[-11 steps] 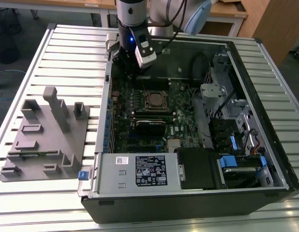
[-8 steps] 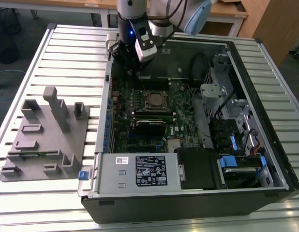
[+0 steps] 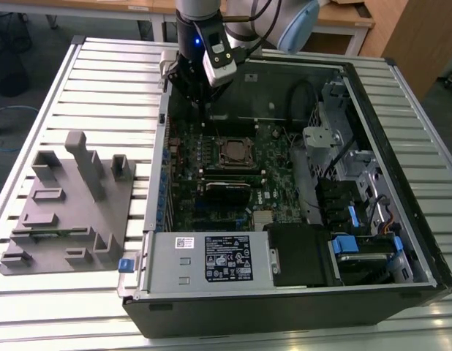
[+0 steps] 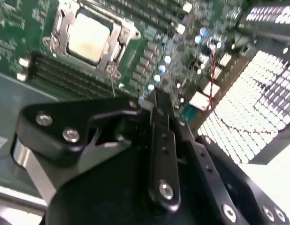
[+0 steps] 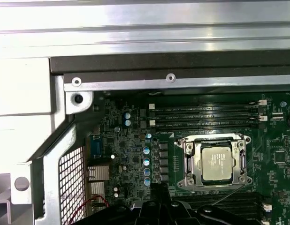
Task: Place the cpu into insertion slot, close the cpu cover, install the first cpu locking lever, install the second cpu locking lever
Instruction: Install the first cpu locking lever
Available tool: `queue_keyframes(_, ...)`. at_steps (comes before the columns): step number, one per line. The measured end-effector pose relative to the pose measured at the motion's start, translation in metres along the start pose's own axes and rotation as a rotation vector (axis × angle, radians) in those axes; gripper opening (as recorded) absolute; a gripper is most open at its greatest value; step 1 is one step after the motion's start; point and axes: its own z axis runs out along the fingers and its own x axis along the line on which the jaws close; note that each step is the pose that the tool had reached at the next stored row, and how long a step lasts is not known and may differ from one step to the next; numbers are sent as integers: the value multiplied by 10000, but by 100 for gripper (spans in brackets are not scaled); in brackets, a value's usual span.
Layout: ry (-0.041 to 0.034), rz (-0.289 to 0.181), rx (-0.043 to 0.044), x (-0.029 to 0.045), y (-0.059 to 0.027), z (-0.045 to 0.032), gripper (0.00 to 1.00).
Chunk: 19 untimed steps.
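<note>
The cpu point(image 3: 235, 152) point(image 4: 88, 35) point(image 5: 216, 162) lies flat in the insertion slot point(image 3: 220, 162), its silver top showing through the window of the cpu cover point(image 4: 118, 40) point(image 5: 188, 161), which is folded down around it. A thin wire locking lever point(image 5: 229, 193) point(image 4: 112, 83) sticks out from one corner of the socket. My gripper point(image 3: 202, 108) point(image 4: 157, 101) point(image 5: 157, 188) hangs over the green board beside the socket, toward the exterior view's left and far side. Its black fingers point(image 4: 163, 140) are shut together with nothing between them.
The open computer case point(image 3: 401, 278) lies on a slatted metal table point(image 3: 102, 80). Memory slots point(image 5: 206, 115) run along one side of the socket, and a perforated case wall point(image 5: 70, 183) stands close by. A grey fixture block point(image 3: 65, 212) sits at the exterior view's left. Drive bays point(image 3: 358, 219) fill the right.
</note>
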Motion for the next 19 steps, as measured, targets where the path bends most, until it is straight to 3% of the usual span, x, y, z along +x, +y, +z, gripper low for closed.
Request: queue_keyframes(19, 0, -1, 1, 1, 22, 1, 10)
